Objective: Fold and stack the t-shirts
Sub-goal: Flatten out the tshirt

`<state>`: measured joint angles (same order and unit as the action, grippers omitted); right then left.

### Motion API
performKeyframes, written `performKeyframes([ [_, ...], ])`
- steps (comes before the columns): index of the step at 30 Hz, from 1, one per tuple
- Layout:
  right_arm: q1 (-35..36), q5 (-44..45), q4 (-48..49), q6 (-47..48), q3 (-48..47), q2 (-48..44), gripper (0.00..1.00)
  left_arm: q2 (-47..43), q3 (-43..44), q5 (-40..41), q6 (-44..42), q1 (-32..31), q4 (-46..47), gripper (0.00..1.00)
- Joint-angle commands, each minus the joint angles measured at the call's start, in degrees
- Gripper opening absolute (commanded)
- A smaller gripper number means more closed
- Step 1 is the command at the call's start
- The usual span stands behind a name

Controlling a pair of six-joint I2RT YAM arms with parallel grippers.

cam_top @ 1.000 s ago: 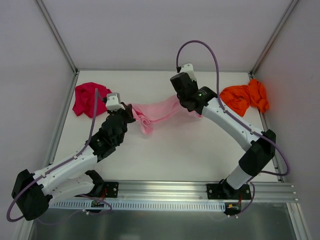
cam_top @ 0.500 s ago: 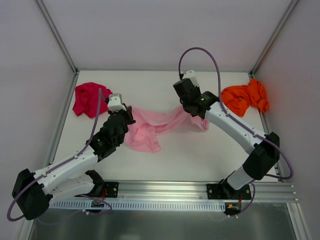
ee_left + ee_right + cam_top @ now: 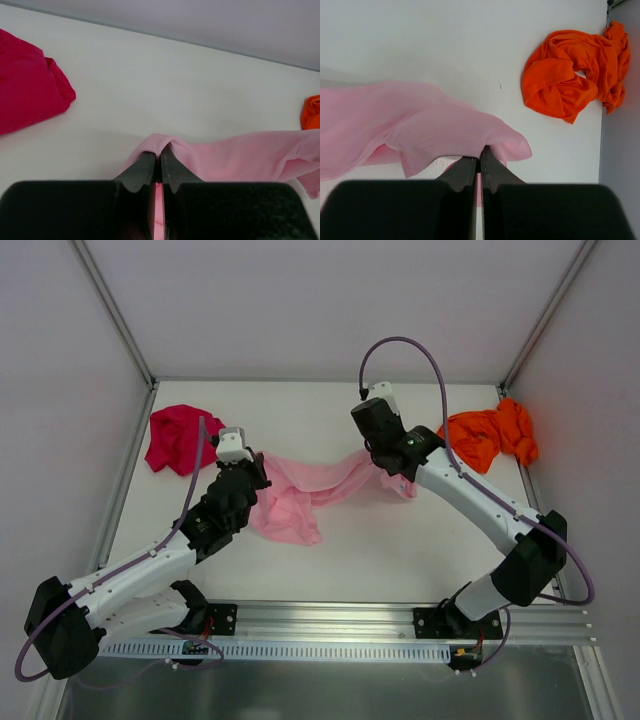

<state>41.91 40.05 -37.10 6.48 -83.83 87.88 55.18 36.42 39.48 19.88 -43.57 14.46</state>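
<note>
the light pink t-shirt hangs stretched over the table, its ends pinched in the closed jaws of the left gripper and right gripper. bunched narrow a second ago, it now drapes wider, probably nearer to lying flat.

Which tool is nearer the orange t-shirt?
Right. The right tool, shut on the pink t-shirt, is just left of the orange t-shirt in the top view; the left tool grips the other end, farther left.
</note>
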Motion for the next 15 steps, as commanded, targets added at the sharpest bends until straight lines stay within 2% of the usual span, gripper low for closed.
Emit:
performKeyframes([
  [1, -0.25, 0.29, 2.73, 0.99, 1.83, -4.72, 0.01, 0.37, 0.23, 0.86, -1.69, -0.55, 1.98, 0.0],
  [2, -0.16, -0.41, 2.65, 1.08, 1.83, -4.73, 0.01, 0.37, 0.14, 0.86, -1.69, -0.55, 2.15, 0.0],
  [3, -0.16, -1.46, 1.95, 1.08, 0.79, -4.56, 0.21, 0.54, 0.14, 0.86, -1.77, -0.55, 2.24, 0.0],
  [4, -0.16, -1.73, 1.42, 1.08, 0.6, -4.21, 0.5, 0.63, 0.14, 0.86, -1.77, -0.55, 2.33, 0.0],
  [5, -0.16, -2.43, 2.29, 2.47, 0.86, -4.29, 0.09, 0.63, 0.22, 0.86, -1.86, -0.46, 2.42, 0.0],
  [6, 0.01, -1.57, 2.38, 2.05, 1.39, -4.38, 0.01, 0.72, 0.23, 0.86, -1.86, -0.55, 2.42, 0.0],
  [15, -0.16, -0.06, 2.21, 2.13, 2.01, -4.64, 0.01, 0.63, -0.04, 1.12, -2.3, -0.55, 2.77, 0.0],
])
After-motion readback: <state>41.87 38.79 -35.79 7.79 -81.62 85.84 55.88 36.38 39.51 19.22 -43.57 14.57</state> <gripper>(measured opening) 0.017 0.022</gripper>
